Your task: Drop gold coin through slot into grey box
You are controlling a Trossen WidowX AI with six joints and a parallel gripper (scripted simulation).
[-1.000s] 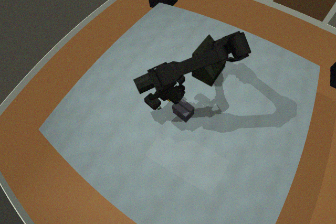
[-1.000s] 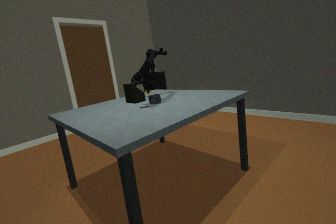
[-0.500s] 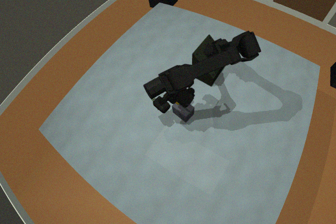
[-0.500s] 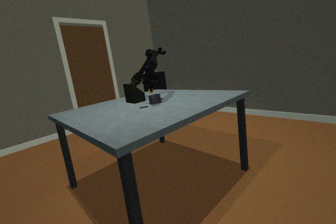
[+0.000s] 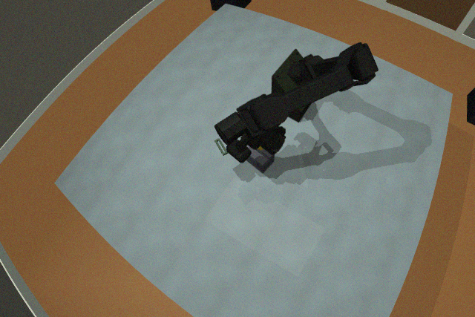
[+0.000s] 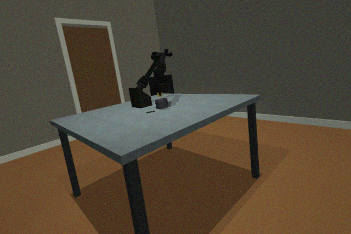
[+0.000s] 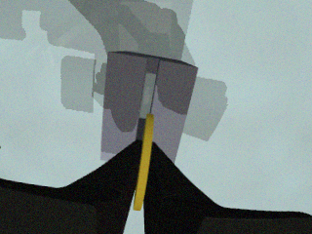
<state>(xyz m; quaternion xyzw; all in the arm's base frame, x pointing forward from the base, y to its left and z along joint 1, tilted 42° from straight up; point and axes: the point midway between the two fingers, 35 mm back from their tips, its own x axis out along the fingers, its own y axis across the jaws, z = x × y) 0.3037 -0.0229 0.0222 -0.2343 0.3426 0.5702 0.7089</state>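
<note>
The gold coin (image 5: 260,148) (image 6: 158,95) (image 7: 144,166) is upright on edge between the fingertips of my gripper (image 7: 143,147), which is shut on it. The closed grey box (image 5: 263,164) (image 6: 161,103) (image 7: 123,93) stands on the table. In the exterior view the coin shows just above the box top, with a small gap. In the wrist view the lid slot (image 7: 149,93) runs nearly in line with the coin, whose far end overlaps the slot's near part. The fingers hide the box's near end. The green holder (image 5: 219,148) (image 6: 149,111) lies empty on the table beside the box.
The arm's dark base (image 6: 139,98) stands behind the holder and box in the exterior view. The arm (image 5: 303,96) reaches over the blue-grey table (image 5: 153,133) (image 6: 113,126) and hides part of the box in the top view. Its shadow falls across the box lid.
</note>
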